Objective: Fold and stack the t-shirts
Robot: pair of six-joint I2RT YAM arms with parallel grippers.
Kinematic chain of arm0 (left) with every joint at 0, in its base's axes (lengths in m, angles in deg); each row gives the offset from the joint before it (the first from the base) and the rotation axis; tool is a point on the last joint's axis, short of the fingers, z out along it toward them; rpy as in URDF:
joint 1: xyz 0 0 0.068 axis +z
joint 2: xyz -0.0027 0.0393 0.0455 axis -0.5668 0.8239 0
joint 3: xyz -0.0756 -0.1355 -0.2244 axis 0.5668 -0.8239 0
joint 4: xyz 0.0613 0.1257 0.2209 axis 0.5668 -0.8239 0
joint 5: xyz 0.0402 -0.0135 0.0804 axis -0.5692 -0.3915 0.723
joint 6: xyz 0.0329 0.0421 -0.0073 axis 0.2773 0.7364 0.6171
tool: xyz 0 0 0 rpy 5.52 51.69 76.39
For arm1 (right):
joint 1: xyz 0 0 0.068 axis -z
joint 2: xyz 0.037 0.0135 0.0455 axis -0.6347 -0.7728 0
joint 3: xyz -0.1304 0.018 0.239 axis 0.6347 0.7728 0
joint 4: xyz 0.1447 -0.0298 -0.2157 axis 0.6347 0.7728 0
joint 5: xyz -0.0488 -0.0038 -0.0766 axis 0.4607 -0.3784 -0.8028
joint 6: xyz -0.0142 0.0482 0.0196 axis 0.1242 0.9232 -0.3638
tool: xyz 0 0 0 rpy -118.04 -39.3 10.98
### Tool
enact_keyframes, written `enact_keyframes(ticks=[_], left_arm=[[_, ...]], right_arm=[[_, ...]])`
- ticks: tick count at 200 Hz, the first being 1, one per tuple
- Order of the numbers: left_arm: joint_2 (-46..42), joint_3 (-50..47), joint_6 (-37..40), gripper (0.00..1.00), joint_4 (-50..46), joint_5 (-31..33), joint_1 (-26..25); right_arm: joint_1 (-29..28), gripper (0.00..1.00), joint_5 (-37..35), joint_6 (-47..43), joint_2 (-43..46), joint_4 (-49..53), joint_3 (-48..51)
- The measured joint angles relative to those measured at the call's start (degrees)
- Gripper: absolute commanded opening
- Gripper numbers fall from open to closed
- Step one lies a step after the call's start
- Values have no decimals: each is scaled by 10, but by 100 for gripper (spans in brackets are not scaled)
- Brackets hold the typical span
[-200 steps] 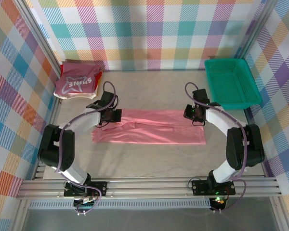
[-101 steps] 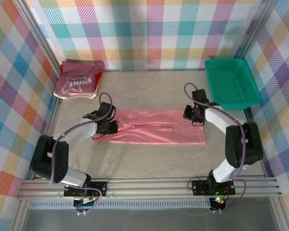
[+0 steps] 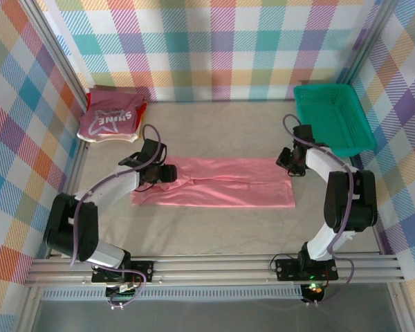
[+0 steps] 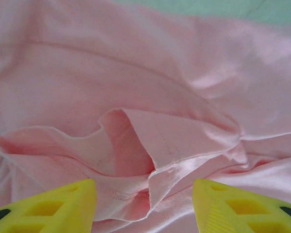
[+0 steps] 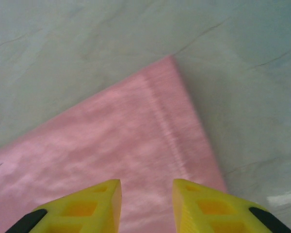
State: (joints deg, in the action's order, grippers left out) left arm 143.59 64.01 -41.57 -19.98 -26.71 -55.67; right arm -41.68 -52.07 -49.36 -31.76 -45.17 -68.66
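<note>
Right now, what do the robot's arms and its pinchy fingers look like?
Both the left arm and the right arm have white tube sections joined by chunky black joints, with a purplish cable looping along each. The left gripper and right gripper have bright yellow wedge-shaped fingers with diamond-shaped cut-outs and black bits further back.

- Left arm (image 3: 114, 183): white links, black joint housings, with a purplish-grey cable (image 3: 152, 128) looping along it.
- Right arm (image 3: 319, 161): same white-and-black build, same kind of cable.
- Left gripper (image 4: 143, 206) and right gripper (image 5: 146, 204): yellow jaws with moulded triangular pockets, black at the outer ends.
- Black base plates (image 3: 124, 270), one under each arm.
</note>
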Motion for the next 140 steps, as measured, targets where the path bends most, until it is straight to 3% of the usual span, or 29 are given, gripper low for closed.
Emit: enact_keyframes(ticks=[63,90,130,140], left_arm=[[35,-10,-19,48,42,-23,-1],[49,-21,-22,30,55,-26,-1],[60,-24,-28,21,61,-30,-2],[59,-24,-28,12,61,-30,-2]], right_arm=[[16,36,12,-1,-40,14,-9],[16,32,30,-5,-59,11,-9],[16,29,39,-9,-66,7,-11],[16,23,41,-9,-68,7,-12]])
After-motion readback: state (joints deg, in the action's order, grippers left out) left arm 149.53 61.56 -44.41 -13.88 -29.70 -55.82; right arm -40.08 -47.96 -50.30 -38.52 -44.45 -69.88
